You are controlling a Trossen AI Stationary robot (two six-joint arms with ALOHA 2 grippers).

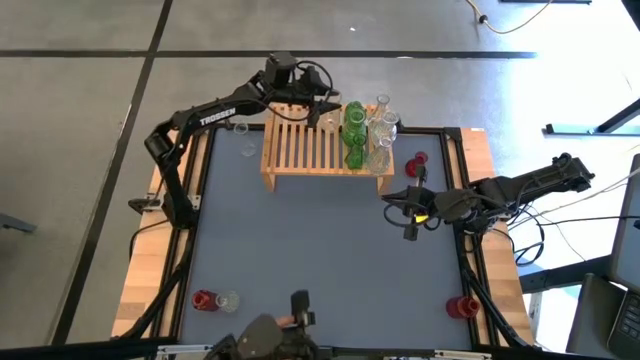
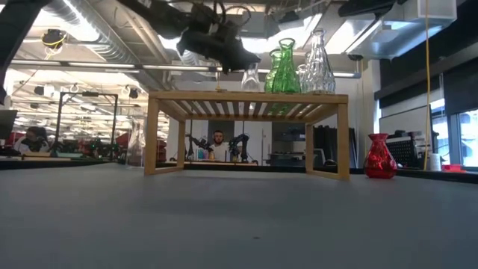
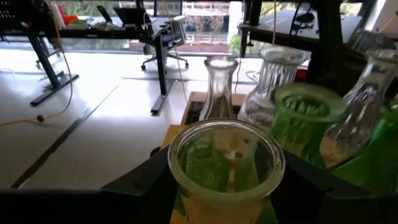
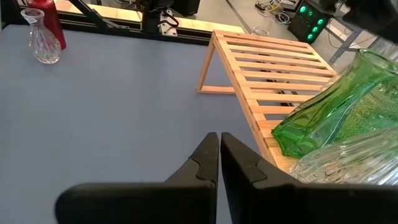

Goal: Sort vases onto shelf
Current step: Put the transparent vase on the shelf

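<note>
High view: a clear vase (image 1: 329,118) sits clamped in the left gripper (image 1: 322,112) jaws above the far edge of the shelf (image 1: 310,150), just beside the green vases (image 1: 354,135) and clear bottles (image 1: 381,135) bunched at the rack's right end. A red vase (image 1: 417,162) stands on the tabletop (image 1: 320,250) just right of the shelf, while the right gripper (image 1: 410,232) hangs near it with jaws together, holding nothing. Near corners: left, a red vase with a clear one; right, one red.
</note>
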